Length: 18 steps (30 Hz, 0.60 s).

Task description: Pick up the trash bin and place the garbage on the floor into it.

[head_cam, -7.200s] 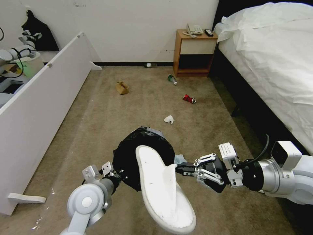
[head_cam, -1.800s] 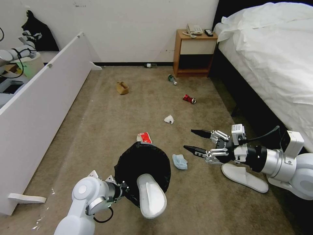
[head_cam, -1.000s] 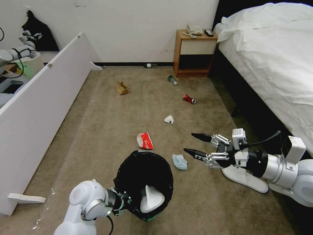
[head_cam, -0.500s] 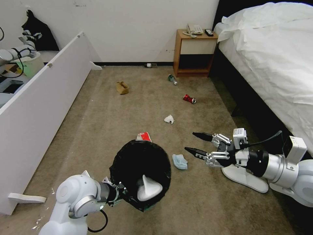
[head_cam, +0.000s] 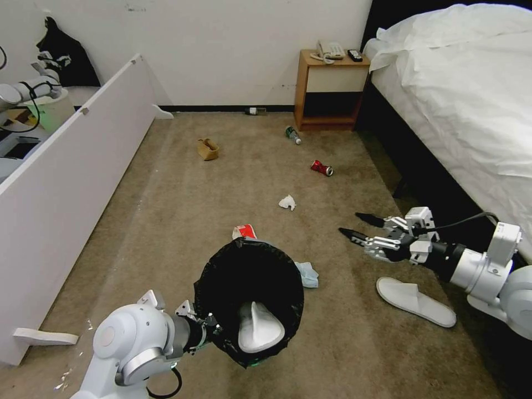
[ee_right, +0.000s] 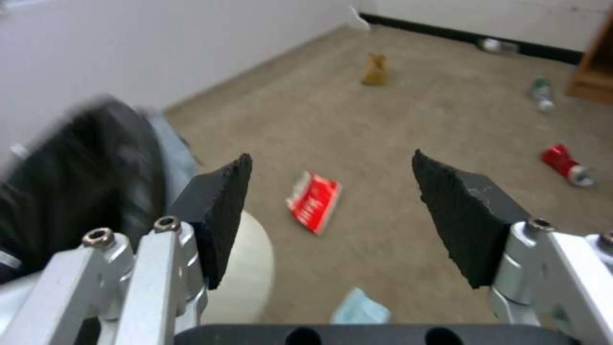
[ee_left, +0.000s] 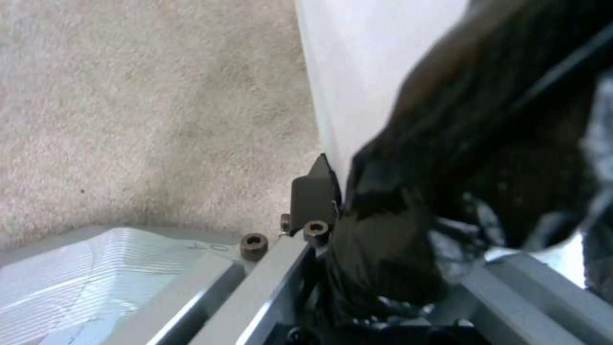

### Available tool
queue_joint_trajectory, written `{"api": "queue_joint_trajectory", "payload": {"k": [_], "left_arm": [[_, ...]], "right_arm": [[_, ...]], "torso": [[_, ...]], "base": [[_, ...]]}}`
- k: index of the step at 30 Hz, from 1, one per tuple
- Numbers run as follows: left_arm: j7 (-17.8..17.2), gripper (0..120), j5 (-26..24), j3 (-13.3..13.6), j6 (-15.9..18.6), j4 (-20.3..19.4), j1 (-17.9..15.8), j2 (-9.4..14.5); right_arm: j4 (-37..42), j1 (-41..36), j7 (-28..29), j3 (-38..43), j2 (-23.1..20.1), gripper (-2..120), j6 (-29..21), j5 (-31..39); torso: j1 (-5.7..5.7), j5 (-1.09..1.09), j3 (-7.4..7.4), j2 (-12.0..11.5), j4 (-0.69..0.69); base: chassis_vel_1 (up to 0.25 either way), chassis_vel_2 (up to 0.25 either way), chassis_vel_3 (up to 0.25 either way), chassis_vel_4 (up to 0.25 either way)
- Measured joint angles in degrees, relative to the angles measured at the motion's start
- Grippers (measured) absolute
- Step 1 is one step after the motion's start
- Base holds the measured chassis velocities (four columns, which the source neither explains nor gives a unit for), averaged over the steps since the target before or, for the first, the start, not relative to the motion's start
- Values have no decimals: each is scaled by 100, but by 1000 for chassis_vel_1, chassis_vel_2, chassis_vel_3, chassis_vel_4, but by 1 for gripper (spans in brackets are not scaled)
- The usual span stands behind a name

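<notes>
The trash bin [head_cam: 221,288], white with a black bag over its rim, hangs tilted just above the floor [head_cam: 183,210] with my left gripper [head_cam: 204,328] shut on its near rim. The left wrist view shows the black bag [ee_left: 459,158] bunched between the fingers. One white slipper [head_cam: 258,328] lies inside the bin. My right gripper [head_cam: 350,223] hovers open and empty above the carpet; a second slipper [head_cam: 415,301] lies nearer me. A blue face mask [head_cam: 308,275] and a red packet [head_cam: 244,230] lie beside the bin.
Farther off lie a tissue [head_cam: 287,203], a red can [head_cam: 321,168], a green-labelled bottle [head_cam: 293,134], a brown paper bag [head_cam: 208,149] and a bottle [head_cam: 256,111] by the wall. A white panel [head_cam: 61,183] bounds the left, the bed [head_cam: 460,111] the right, a nightstand [head_cam: 330,91] the back.
The right gripper, which dropped the slipper into the bin earlier, has drawn back to the right, away from the mask. The bin shifted slightly right; the slipper sank deeper inside.
</notes>
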Motion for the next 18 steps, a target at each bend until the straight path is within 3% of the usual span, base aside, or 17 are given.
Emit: {"api": "queue_joint_trajectory", "payload": {"k": [5,16,18], "left_arm": [[108,0,33,32,3,-87,7,100],[447,0,251,74,17,-16,-31,26],[670,0,454,118,17,9,-55,1]], "right_arm": [[-313,-58,-70,-46,130,67,-26,-605],[-607,-207,-269,-144,598,68,-9,-1274],[-669,-219,-316,-183,769,72,29,-1449]], "torso": [[0,0,0,0,1],[0,0,0,0,1],[0,0,0,0,0]], "base": [[0,0,0,0],[0,0,0,0],[0,0,0,0]]}}
